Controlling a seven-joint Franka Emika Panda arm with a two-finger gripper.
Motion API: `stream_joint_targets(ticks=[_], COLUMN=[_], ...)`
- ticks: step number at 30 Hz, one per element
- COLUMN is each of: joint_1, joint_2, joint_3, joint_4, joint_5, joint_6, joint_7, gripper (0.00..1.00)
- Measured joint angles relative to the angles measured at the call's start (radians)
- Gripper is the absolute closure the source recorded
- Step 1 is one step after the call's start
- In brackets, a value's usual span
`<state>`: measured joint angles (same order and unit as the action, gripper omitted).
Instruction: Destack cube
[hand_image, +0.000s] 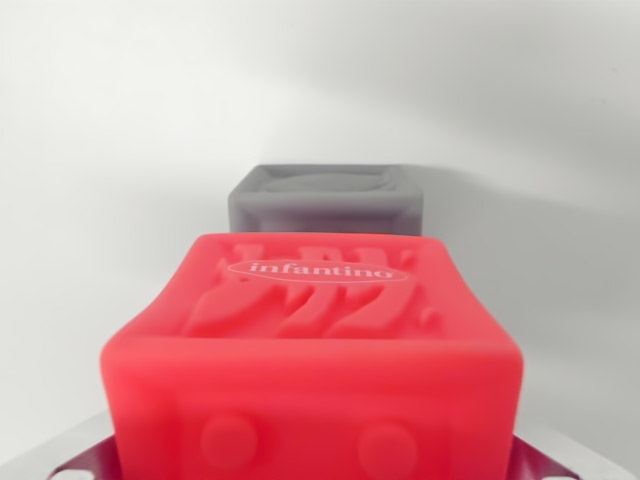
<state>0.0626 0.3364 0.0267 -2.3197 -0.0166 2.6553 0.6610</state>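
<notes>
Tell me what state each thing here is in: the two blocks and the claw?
Red cube: close to the camera, embossed "infantino" face showing, sides bulging slightly.
Grey cube: behind the red one, upright on the white surface, recessed top showing.
Claw: only metal parts beside the red cube visible; closed on the cube, holding it.

**Around the stack: only a white ground**

You see a plain white surface (120, 150) filling the wrist view on every side, matte and unmarked. It is brightest at the wrist view's left and upper middle. A soft grey shadow (560, 215) lies across it on the wrist view's right, with a blurred edge slanting down towards the right border. You cannot tell where tabletop ends and any backdrop begins; no seam shows.
</notes>
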Motion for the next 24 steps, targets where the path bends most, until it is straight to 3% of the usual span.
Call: stream_joint_targets(ticks=[24], joint_1=[0.0], joint_2=[-0.135], joint_3=[0.002], joint_4=[-0.002], joint_5=[0.004], joint_6=[-0.13], joint_7=[-0.002], gripper=[1.0])
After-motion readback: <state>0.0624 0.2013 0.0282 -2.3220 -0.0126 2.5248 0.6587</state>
